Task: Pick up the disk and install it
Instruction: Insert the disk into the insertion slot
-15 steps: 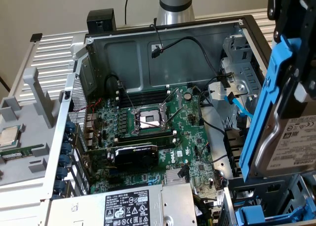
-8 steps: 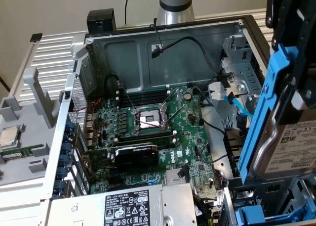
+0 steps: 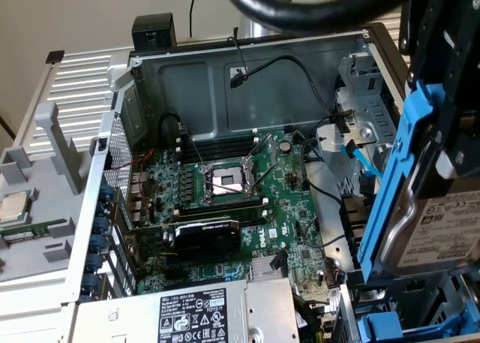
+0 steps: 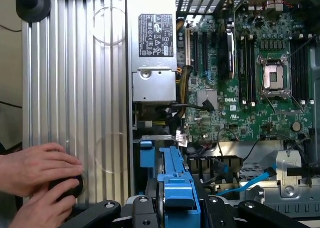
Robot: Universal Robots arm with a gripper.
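The disk [image 3: 442,234] is a silver drive with a white label, clipped in a bright blue carrier frame [image 3: 397,170]. It hangs tilted over the drive bay area at the exterior view's right, above the open computer case. My gripper [image 3: 442,125] is shut on it from above. In the wrist view the blue carrier of the disk [image 4: 177,190] sits between my black fingers [image 4: 142,210], with my gripper [image 4: 177,210] closed around it.
The open case holds a motherboard [image 3: 240,208] with a bare CPU socket [image 3: 225,182], a power supply [image 3: 195,313] and a blue cable [image 3: 364,159]. Another blue carrier [image 3: 405,328] sits below the disk. A person's hands [image 4: 40,173] rest on the ribbed panel. A small CPU chip [image 3: 13,206] lies outside the case.
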